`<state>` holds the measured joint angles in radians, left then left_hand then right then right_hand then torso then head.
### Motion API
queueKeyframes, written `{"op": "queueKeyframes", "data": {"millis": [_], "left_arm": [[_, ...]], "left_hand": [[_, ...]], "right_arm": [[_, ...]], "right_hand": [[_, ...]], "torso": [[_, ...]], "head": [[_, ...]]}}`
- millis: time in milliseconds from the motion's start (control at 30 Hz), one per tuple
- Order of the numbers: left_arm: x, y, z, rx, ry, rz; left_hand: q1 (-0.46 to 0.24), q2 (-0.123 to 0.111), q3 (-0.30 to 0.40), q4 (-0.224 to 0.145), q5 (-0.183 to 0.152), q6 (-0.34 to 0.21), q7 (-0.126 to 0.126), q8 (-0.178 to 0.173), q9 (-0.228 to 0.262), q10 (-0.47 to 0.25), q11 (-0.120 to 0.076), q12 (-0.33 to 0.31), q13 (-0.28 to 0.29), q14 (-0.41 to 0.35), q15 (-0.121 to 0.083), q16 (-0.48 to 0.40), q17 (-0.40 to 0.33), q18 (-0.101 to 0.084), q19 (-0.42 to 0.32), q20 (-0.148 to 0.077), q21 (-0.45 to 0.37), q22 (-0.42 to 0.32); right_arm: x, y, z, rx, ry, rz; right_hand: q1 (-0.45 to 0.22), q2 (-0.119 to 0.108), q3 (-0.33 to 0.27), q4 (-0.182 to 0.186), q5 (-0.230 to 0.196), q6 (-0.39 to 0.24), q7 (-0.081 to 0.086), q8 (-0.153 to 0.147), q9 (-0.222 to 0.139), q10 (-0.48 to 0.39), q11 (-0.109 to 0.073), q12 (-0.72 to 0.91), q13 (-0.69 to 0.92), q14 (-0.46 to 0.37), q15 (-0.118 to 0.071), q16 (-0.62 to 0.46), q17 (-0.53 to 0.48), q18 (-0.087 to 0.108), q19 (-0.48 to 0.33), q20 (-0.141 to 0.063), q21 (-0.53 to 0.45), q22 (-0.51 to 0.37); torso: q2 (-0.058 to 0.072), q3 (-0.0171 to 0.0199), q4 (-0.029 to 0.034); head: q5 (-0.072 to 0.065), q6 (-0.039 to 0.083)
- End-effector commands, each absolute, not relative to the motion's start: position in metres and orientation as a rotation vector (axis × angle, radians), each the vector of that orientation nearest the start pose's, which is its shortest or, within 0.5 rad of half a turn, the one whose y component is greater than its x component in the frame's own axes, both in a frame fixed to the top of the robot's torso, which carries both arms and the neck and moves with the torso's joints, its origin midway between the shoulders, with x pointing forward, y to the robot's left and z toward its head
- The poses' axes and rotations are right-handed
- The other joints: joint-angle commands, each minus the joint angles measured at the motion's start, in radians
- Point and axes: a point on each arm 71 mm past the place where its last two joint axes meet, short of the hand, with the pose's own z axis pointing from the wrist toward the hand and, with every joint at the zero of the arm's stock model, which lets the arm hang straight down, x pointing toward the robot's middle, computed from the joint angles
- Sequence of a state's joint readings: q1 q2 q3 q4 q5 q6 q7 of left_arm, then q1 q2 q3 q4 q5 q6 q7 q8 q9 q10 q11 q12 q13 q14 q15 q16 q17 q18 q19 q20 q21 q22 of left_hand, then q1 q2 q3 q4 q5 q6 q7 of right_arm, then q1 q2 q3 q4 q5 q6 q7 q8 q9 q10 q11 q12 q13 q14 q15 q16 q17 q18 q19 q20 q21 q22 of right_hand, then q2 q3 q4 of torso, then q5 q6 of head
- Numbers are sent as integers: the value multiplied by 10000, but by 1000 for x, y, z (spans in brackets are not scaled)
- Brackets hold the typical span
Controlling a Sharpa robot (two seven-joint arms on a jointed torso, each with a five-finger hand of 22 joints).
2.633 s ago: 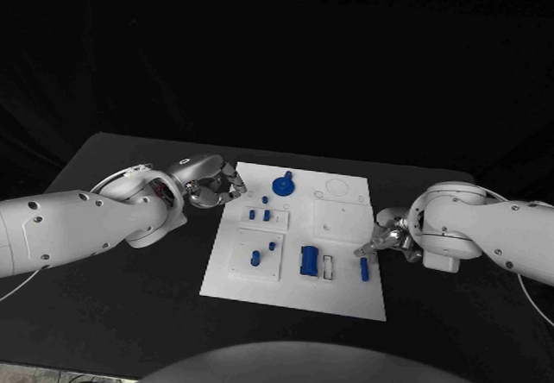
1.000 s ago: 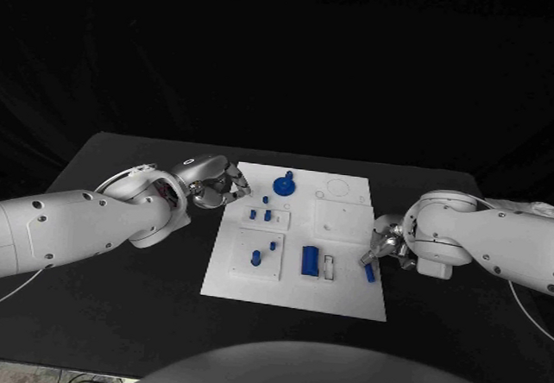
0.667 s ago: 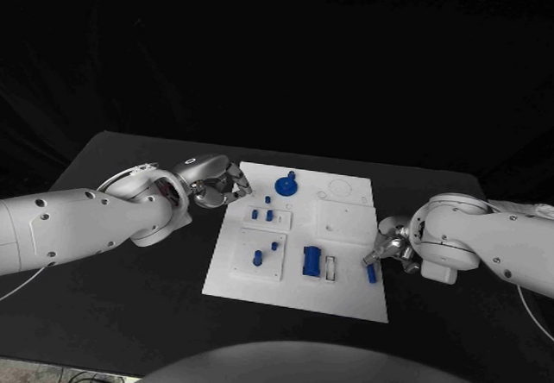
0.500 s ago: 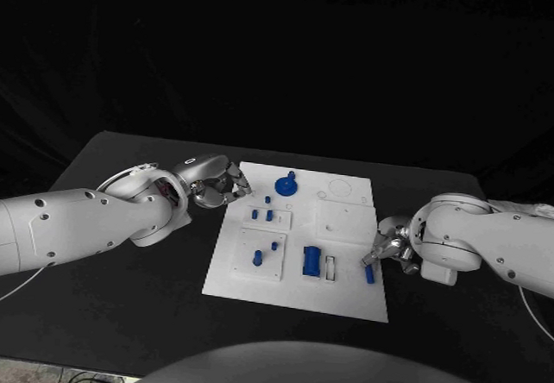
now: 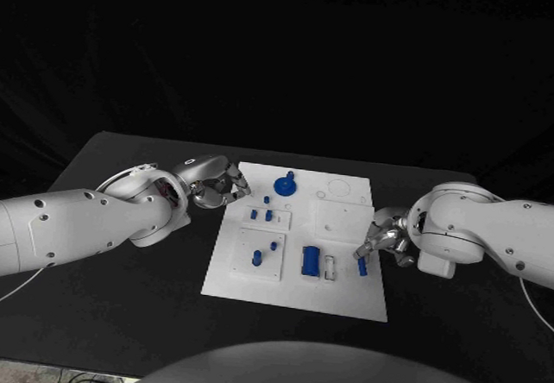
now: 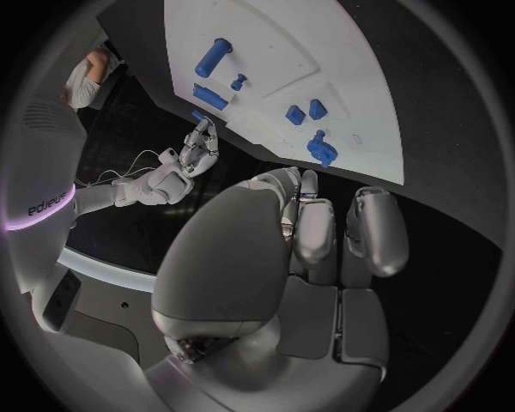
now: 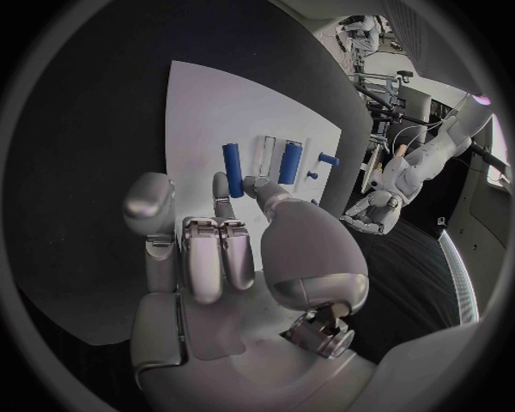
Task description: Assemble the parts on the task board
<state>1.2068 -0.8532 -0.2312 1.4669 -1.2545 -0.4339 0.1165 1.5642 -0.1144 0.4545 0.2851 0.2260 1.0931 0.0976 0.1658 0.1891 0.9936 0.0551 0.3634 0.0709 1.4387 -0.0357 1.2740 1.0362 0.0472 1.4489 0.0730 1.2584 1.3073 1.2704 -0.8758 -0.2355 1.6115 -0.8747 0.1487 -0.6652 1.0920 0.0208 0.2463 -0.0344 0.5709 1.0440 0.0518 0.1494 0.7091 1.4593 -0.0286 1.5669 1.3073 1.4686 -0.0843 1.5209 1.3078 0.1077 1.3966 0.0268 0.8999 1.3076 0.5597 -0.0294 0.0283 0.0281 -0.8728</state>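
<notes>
We see a black table (image 5: 124, 261) against a dark backdrop; on it, directly and about in its middle, lies the white task board (image 5: 341, 298), flat, its long sides running away from us; the board's near corners sit well inside the table's front edge; dark tabletop shows on both sides of it.

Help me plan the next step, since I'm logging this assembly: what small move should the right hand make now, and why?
Probably carry the slim blue peg left to the empty slot. The right hand sits at the right edge of the task board, its fingertips holding that peg, to the right of the empty slot.
</notes>
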Motion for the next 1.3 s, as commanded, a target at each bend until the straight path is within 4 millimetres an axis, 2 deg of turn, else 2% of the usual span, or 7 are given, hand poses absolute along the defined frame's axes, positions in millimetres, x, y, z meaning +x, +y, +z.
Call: {"op": "queueKeyframes", "data": {"millis": [33, 333, 700, 1300], "left_arm": [[464, 218, -242, 1030, 17349, -8026], [464, 218, -243, 1024, 17413, -8000], [464, 217, -243, 1033, 17446, -8010], [464, 218, -243, 1030, 17492, -8000]], "left_hand": [[68, -14, 50, 8, -39, 76, 16, 50, 12, 86, -1, 49, -15, -60, -35, 10, -18, 167, -59, -23, -45, 1795], [67, -15, 54, 10, -41, 75, 17, 50, 13, 87, 0, 48, -15, -62, -34, 7, -23, 167, -59, -23, -46, 1795], [61, -21, 62, 16, -45, 68, 21, 50, 13, 85, 4, 45, -17, -66, -32, 4, -29, 169, -65, -22, -58, 1791], [61, -21, 62, 16, -45, 68, 21, 50, 13, 85, 4, 45, -17, -66, -32, 4, -29, 169, -65, -22, -58, 1791]], "right_arm": [[428, -216, -263, 3231, 26143, 3127], [430, -202, -267, 3983, 26741, 3809], [433, -188, -281, 4816, 27191, 4283], [432, -186, -292, 5213, 27112, 4201]], "right_hand": [[-100, 29, 510, -436, -67, -42, -49, 26, 11, 1115, -29, 39, 2635, 861, -61, -28, 1971, 67, 50, -46, 34, 1090], [-209, 45, 550, -394, -194, -101, -32, -13, -8, 1115, -17, 39, 2635, 866, -56, -17, 1983, 69, 52, -47, -5, 1084], [-295, 63, 592, -364, -315, -141, -15, -50, -38, 1115, 2, 39, 2635, 838, -38, -102, 1877, 117, -43, -36, -339, 1009], [-393, 102, 662, -328, -428, -224, 30, -114, -85, 1115, 41, 39, 2635, 813, -4, -162, 1805, 139, -116, -9, -538, 967]], "torso": [[-1, 2, 13], [2, -2, 3], [0, 0, 4], [5, 0, -3]], "head": [[1, 2], [-25, 2], [-3, 2], [14, 2]]}}
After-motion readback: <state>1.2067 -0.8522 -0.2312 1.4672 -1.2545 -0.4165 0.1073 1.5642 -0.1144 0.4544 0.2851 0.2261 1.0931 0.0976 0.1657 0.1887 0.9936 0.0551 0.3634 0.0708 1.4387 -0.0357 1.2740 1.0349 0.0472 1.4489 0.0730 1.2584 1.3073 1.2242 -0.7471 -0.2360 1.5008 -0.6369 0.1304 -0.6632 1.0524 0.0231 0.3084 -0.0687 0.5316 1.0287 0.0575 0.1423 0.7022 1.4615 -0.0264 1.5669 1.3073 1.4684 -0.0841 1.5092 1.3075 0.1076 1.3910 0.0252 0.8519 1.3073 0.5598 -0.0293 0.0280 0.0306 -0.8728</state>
